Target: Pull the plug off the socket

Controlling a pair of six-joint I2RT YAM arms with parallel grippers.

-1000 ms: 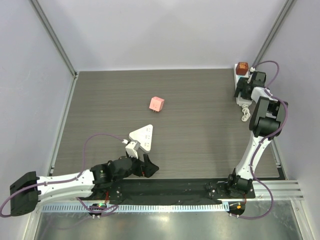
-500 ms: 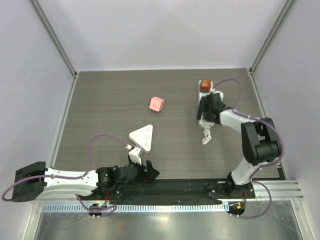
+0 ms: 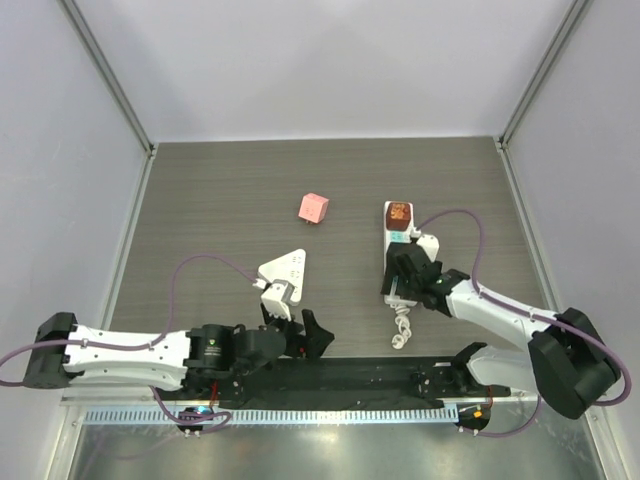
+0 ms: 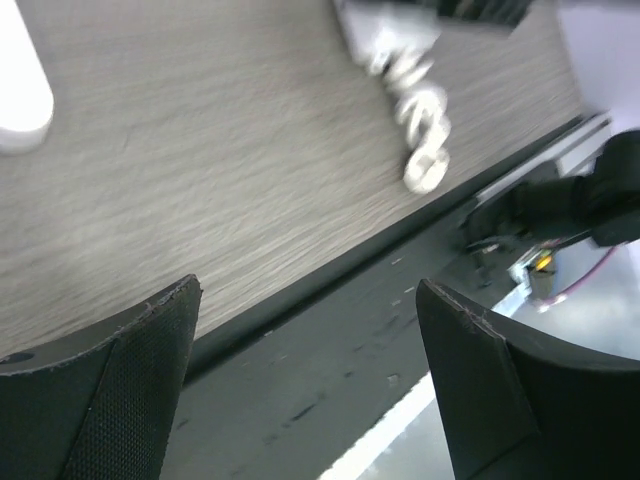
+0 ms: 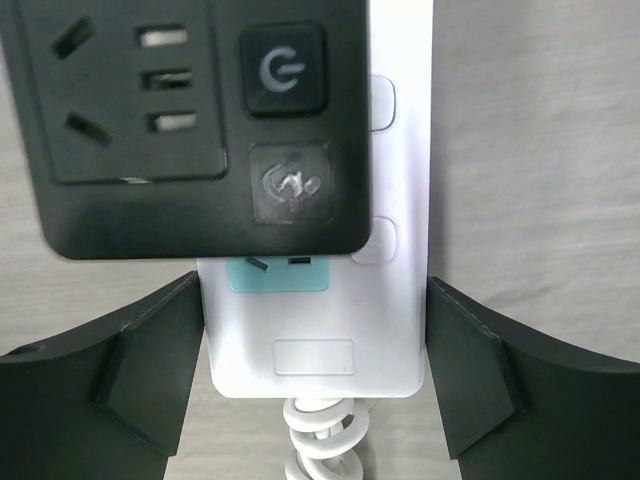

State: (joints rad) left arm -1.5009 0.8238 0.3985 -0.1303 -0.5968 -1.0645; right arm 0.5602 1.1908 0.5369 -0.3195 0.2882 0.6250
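The long white power strip (image 3: 396,248) lies right of centre, its knotted white cord (image 3: 401,326) trailing toward me. An orange-brown plug (image 3: 399,213) sits on its far end. My right gripper (image 3: 401,279) holds the strip near its cord end. In the right wrist view the fingers (image 5: 150,350) press both sides of the strip (image 5: 395,300). There a black adapter block (image 5: 190,120) with outlet holes and a power button covers the strip above a teal outlet face (image 5: 280,276). My left gripper (image 3: 303,335) is open and empty, over the black rail (image 4: 330,380) at the near edge.
A white triangular plate (image 3: 286,270) lies just beyond my left gripper. A pink cube (image 3: 313,208) sits mid-table. The left wrist view shows the cord coil (image 4: 420,115), blurred, and the right arm's base (image 4: 600,200). Grey walls enclose the table.
My right gripper has dragged the power strip from the far right corner toward the near middle. My left gripper has shifted slightly right along the near edge.
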